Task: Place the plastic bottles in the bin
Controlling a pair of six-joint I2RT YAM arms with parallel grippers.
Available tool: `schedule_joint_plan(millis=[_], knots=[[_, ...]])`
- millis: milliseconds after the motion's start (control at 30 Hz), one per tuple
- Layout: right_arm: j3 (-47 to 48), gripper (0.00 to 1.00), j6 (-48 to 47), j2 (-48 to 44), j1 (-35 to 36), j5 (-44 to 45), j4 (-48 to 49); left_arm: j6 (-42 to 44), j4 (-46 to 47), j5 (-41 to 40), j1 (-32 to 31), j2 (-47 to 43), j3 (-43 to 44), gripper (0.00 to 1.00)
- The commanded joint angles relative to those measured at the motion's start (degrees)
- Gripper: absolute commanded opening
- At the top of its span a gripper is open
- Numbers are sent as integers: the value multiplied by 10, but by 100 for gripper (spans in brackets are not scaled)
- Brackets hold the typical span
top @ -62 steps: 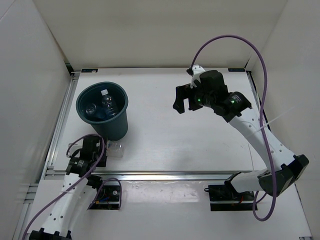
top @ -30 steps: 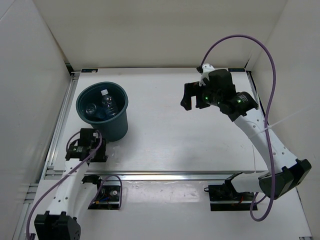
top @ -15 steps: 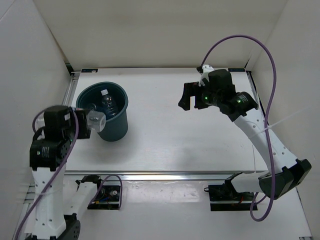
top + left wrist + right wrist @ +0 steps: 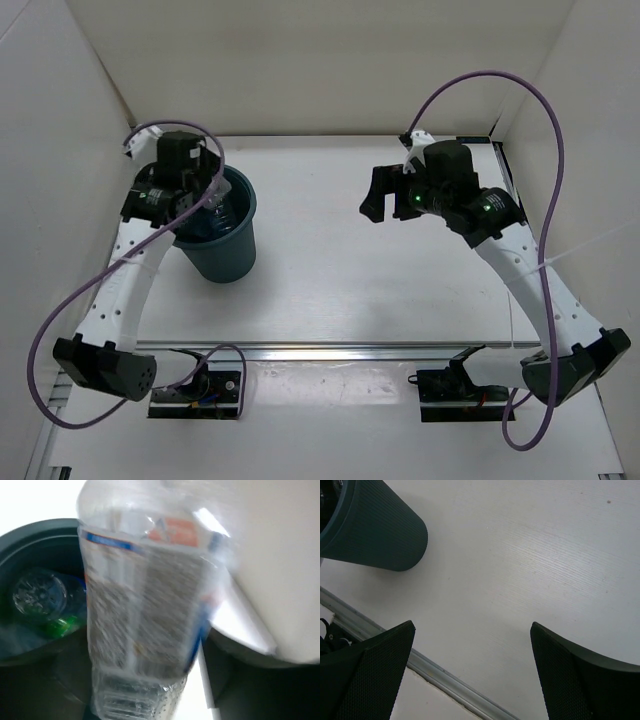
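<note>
Robot lab cell: white panels (image 4: 300,60) are boxing in a white table (image 4: 380,290), an aluminium rail (image 4: 350,351) is running along its near edge, and purple cables (image 4: 487,74) are looping off the left arm (image 4: 118,290) and right arm (image 4: 530,290) bolted there.

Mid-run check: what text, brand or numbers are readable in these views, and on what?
No text can be read.
Label on the larger clear bottle: dense print, a blue band and an orange patch, all blurred.
The green bottle inside the bin: no legible label.
</note>
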Motion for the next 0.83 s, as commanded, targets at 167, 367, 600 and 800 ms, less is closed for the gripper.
schedule_joint_plan(millis=[167,367,600,800], knots=[[98,100,-11,55,-3,-65,-91,89,-17,-273,-141,-53,55,100],[122,100,-11,69,-15,-96,-107,146,-56,-370,-164,-144,29,100],[97,100,25,45,-59,-102,-97,-26,-238,-421,-152,-281,-197,100],[49,100,32,26,-114,-128,-85,-113,-272,-426,-102,-265,-279,100]])
